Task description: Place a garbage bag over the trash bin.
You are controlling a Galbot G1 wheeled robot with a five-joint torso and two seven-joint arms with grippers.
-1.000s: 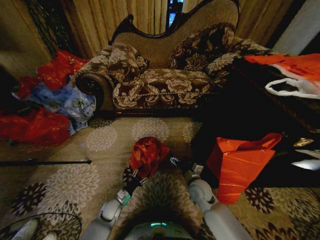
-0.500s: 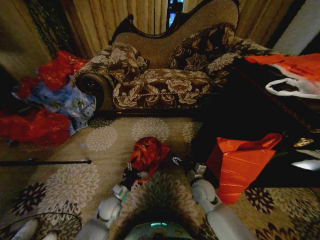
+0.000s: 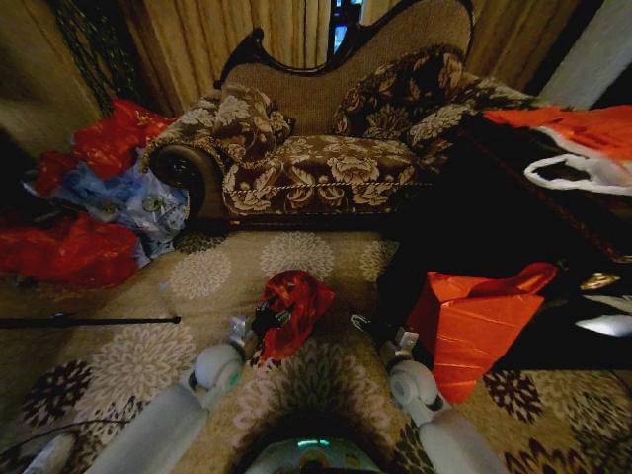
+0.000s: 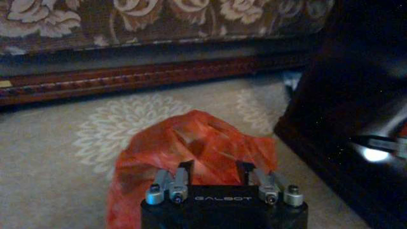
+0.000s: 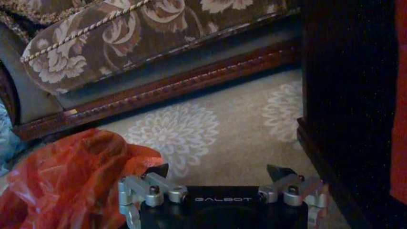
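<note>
Change since a second ago: the left arm has swung outward and forward, so its wrist now sits at lower left of centre in the head view; the right arm has slid a little toward the lower right; the garbage bag looks lower and more crumpled.
Left jaws: the left gripper is against the left flank of the garbage bag; in the left wrist view its jaws stand a little apart with red film bunched between and ahead of them. Whether they pinch the film I cannot tell.
Right jaws: the right gripper hangs just right of the bag, jaws spread wide and empty; the bag lies off to one side of them, apart, over the carpet.
Key relation: the bag lies between the two grippers, touching the left one, so the left arm is nearer. Its longer side runs from upper right to lower left in the head view.
Trash bin: it cannot be made out; I judge it is under the red film, with rim and wall covered.
Hard to read: the dark furniture at right is featureless; the bag's mouth cannot be found.
Not the target: the stiff orange-red bag at lower right.
</note>
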